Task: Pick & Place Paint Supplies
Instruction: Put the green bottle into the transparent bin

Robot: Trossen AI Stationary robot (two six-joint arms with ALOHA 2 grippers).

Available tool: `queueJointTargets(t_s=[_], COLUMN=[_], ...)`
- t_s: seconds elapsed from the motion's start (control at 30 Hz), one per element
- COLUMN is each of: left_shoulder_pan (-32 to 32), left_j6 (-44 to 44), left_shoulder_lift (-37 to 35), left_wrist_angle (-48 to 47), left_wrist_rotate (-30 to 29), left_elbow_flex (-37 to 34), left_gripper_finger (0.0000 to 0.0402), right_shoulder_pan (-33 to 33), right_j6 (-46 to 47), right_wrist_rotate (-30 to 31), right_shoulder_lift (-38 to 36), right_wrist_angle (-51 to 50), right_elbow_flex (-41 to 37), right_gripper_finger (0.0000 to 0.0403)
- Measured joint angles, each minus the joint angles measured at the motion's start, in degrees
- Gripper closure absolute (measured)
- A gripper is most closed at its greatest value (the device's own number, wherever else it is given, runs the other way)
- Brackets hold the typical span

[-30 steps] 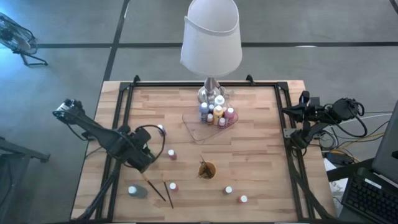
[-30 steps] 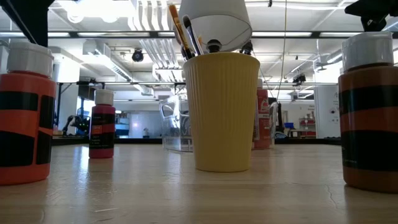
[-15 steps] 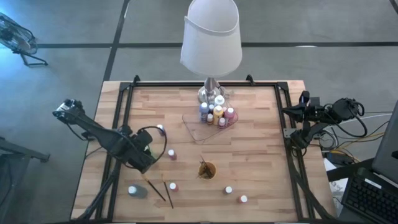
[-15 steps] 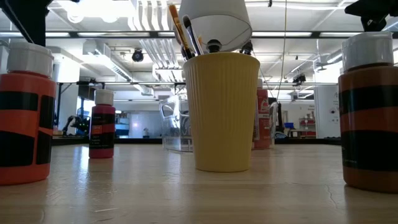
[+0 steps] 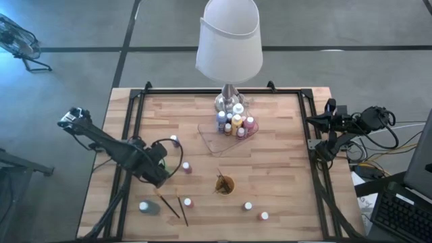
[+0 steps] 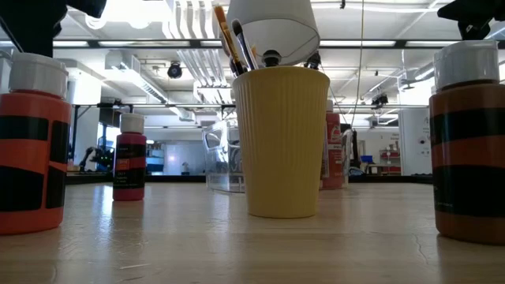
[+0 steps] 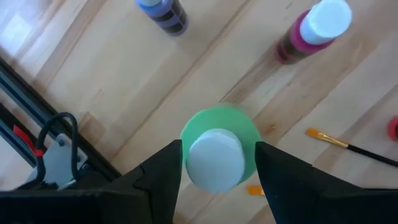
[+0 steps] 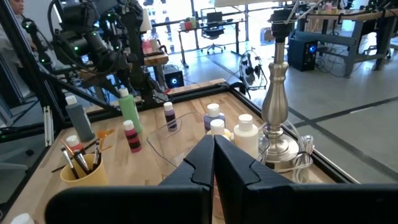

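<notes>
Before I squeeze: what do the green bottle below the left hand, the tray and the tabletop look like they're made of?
Green bottle: seemingly smooth plastic with a matte white cap, standing below the left hand's fingers.
Tray: clear, glossy plastic or acrylic; the wood shows through it.
Tabletop: light wooden planks, butcher-block style, with visible grain and seams.

Upright green white-capped bottle below the left fingers, on the table.

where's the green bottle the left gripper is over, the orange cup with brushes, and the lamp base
green bottle [image 7: 214, 163], left wrist view, on its white cap
left gripper [image 7: 217, 167], left wrist view, between its fingertips
orange cup [image 5: 225, 184], high view, on its rim
lamp base [image 8: 281, 150], right wrist view, on the metal foot
</notes>
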Motion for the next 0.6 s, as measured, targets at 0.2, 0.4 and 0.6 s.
queueJointTargets(t_s=[0.2,0.4,0.6], left_shoulder_pan=[0.8,1.0,1.1], left_j6=[0.9,1.1,1.4], left_shoulder_lift=[0.0,0.0,0.0], left_wrist_angle=[0.0,0.1,0.2], left_wrist_rotate=[0.0,0.0,0.5], left_elbow_flex=[-0.5,-0.5,-0.4], left_gripper_finger=[0.0198,0.0234,0.0271], right_shoulder_pan=[0.0,0.0,0.0], right_j6=[0.0,0.0,0.0], right_wrist_rotate=[0.0,0.0,0.0], right_shoulder_lift=[0.0,0.0,0.0], right_wrist_angle=[0.0,0.0,0.0], right_elbow_flex=[0.0,0.0,0.0], right_gripper_finger=[0.0394,0.0394,0.0394])
